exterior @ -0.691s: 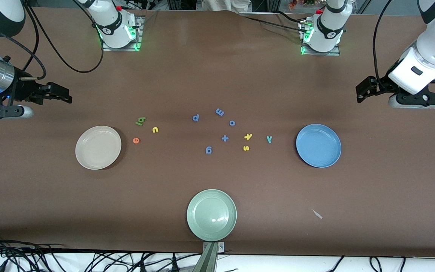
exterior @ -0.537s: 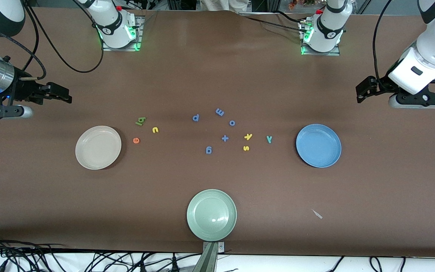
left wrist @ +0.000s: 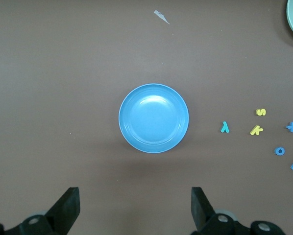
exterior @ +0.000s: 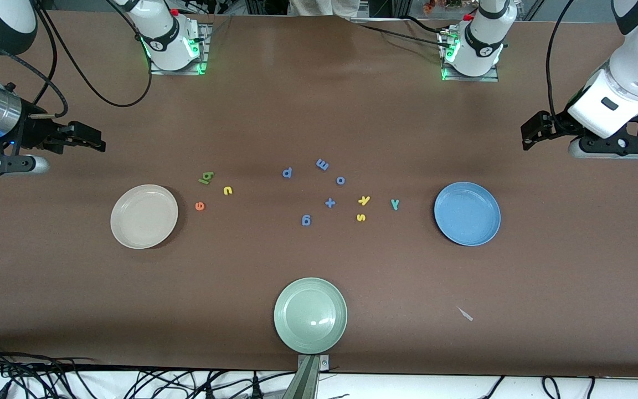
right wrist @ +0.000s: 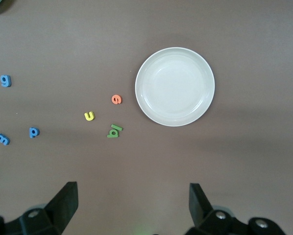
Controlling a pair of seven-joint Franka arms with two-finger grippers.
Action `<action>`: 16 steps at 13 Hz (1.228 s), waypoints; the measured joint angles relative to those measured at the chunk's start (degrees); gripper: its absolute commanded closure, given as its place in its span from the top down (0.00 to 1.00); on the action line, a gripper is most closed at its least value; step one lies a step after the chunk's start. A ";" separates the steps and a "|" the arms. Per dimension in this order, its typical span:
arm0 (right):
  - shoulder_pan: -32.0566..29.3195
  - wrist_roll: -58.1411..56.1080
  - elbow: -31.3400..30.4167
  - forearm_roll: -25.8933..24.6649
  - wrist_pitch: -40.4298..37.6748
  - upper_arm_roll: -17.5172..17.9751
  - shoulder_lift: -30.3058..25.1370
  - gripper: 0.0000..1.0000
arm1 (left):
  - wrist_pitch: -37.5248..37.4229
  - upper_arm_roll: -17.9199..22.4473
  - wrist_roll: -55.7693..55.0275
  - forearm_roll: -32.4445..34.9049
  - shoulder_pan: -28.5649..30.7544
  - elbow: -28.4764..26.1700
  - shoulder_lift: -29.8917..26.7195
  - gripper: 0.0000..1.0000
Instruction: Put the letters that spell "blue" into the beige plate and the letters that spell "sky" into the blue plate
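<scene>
Both hands hang wide open and empty: the right hand (exterior: 89, 138) is nearer b, l, u, e (exterior: 200, 206) beside the beige plate (exterior: 125, 233), the left hand (exterior: 535, 130) nearer s, k, y (exterior: 395, 204) by the blue plate (exterior: 452, 233).

The table (exterior: 319, 111) has a matt brown covering with a fine, cloth-like texture. The beige plate (exterior: 144, 216), the blue plate (exterior: 467, 213) and the pale green plate (exterior: 310, 315) look like smooth plastic with a soft sheen. The small letters look matt, like foam.
</scene>
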 measured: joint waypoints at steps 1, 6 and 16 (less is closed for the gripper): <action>-0.05 0.00 0.00 0.00 0.00 -0.10 0.01 1.00 | -0.02 0.00 0.00 0.00 0.00 0.00 0.00 1.00; -0.09 0.01 0.04 0.00 0.00 -0.38 -0.02 1.00 | -0.09 0.00 0.00 0.00 -0.04 0.00 0.00 1.00; -0.09 0.01 0.05 -2.68 0.10 -0.40 -0.03 1.00 | -0.31 0.00 0.00 0.00 -0.11 0.00 0.00 1.00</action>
